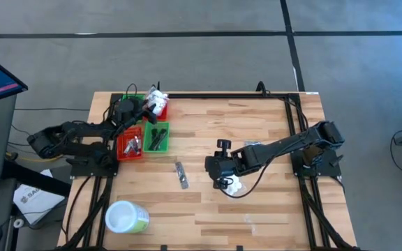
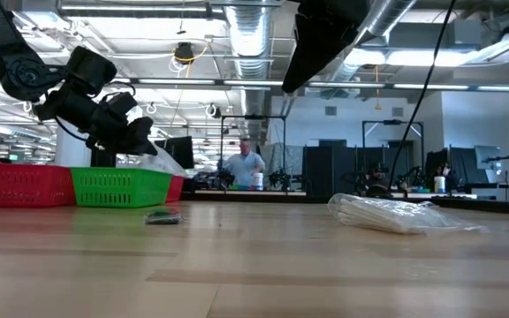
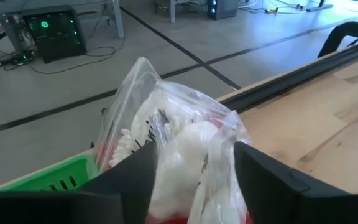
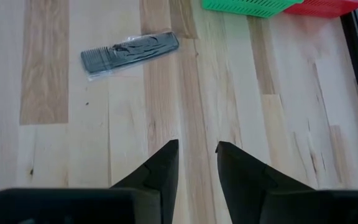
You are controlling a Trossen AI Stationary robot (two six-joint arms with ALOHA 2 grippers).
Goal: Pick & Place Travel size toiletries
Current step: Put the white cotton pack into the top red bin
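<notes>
Wooden tabletop: left gripper [image 3: 194, 168], fingers spread around a light, crinkly, slippery white packet [image 3: 179, 143] over red bin [image 1: 160, 104]; best pinched mid-bulge.

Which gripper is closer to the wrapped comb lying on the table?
Right. The right gripper sits just beside the wrapped comb; the left gripper is farther off, over the bins.

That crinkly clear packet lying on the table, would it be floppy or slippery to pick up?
Probably floppy: the packet lies slumped and wrinkled on the table. Its glossy film looks slippery, so a pinch might slide. It seems light for its size, and flat enough that it should not roll.
</notes>
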